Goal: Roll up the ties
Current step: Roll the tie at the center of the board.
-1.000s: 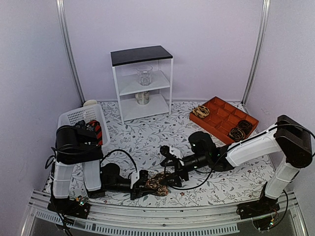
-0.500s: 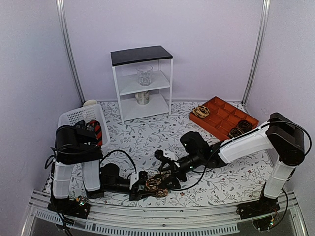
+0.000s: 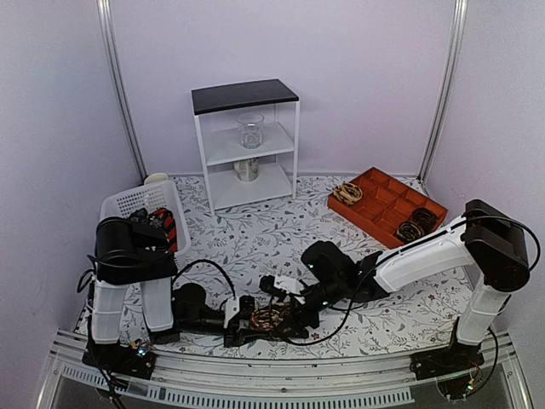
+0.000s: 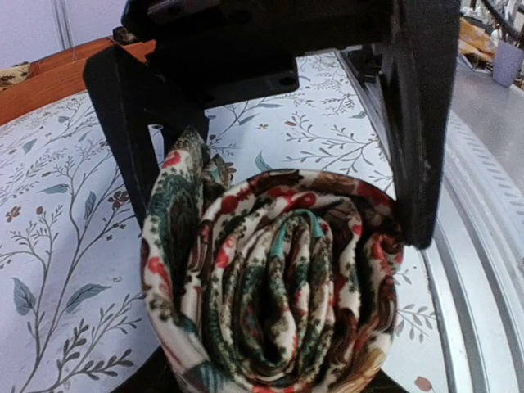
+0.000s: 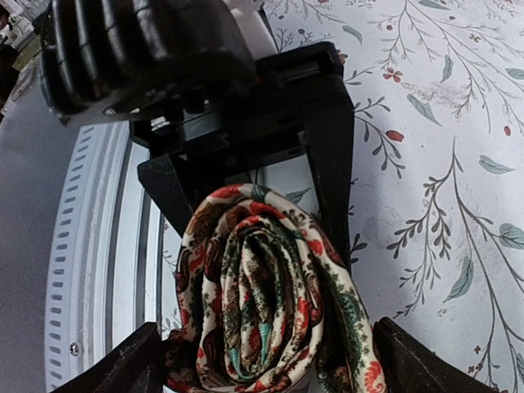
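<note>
- L arm: shoulder block sits high over its base at the near-left corner. White links drop steeply, and the dark forearm lies low along the near edge of the table point(image 3: 255, 230), pointing right.
- L gripper point(image 3: 249, 319): level, facing right. Its fingers point(image 5: 332, 172) sit one on each side of the rolled tie point(image 3: 268, 318) and press into the cloth in the R wrist view, so it's clamped on the roll.
- R arm: base at the near-right corner, shoulder raised. White forearm stretches long, sloping down-left across the table to a dark wrist section that bends toward the near edge.
- R gripper point(image 3: 291, 315): meets the L gripper head-on, w/ the roll between them. Fingers point(image 4: 417, 123) are spread wide and straddle the roll's flanks, at the cloth on both sides. Can't tell if they're squeezing or just touching.
- Rolled tie: tight spiral in a cream, red and green print. It's low by the front edge, approx mid-width, and each wrist cam looks into a spiral end.
- Elsewhere: orange tray point(image 3: 385, 203) at far right w/ coiled rolls point(image 3: 347, 193) inside, white basket point(image 3: 128, 204) at far left.
</note>
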Controlling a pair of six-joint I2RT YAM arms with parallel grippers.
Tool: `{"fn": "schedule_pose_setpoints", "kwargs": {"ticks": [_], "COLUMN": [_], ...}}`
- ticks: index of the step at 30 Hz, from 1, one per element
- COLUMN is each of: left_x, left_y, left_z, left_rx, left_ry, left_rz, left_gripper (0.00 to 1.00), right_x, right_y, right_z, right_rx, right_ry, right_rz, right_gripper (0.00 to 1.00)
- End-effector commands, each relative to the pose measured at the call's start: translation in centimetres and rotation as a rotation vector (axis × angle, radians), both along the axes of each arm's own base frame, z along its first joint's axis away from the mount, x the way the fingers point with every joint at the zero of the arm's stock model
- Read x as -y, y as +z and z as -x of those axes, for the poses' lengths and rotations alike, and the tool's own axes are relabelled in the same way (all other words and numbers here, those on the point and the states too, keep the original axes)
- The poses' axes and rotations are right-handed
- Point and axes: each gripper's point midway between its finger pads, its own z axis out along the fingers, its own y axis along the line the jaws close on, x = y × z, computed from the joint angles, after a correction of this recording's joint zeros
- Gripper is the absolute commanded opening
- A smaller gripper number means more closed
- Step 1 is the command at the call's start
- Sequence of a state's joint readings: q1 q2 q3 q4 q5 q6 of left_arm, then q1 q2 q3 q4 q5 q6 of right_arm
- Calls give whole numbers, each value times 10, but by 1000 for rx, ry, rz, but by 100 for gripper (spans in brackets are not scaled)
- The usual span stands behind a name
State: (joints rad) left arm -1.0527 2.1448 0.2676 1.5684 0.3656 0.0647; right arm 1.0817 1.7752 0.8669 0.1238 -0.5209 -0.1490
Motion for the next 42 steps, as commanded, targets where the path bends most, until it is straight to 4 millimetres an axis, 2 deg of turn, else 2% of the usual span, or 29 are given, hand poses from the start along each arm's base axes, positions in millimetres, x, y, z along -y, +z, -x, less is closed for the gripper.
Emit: {"fn": "schedule_pose_setpoints", "kwargs": {"ticks": [1, 4, 9, 13, 25, 32, 36, 42], "left_x": [-13, -13, -14, -15, -16, -16, -16, -19], "left_y": [18, 18, 16, 17, 18, 20, 20, 21], "left_z": [-10, -11, -12, -14, -18, -17, -16, -15], "left_rx": [50, 51, 51, 53, 57, 52, 48, 46], "left_ry": [74, 79, 88, 98, 124, 120, 113, 121], "left_rz": [98, 95, 90, 90, 90, 96, 98, 93], "left_gripper": [50, 49, 48, 47, 45, 45, 45, 54], "right_x": [-6, -9, -16, -15, -11, -10, -13, -13], "right_y": [-3, -5, 8, 12, 27, 2, -6, -18], "right_z": [-14, -11, -6, 3, 16, -5, -8, -2], "right_rx": [111, 162, 183, 165, 119, 172, 203, 203], "right_ry": [-104, -120, -128, -103, -74, -165, -177, -153], "right_rz": [34, 36, 2, -13, -39, 44, 66, 84], "right_gripper": [85, 84, 92, 95, 98, 96, 92, 85]}}
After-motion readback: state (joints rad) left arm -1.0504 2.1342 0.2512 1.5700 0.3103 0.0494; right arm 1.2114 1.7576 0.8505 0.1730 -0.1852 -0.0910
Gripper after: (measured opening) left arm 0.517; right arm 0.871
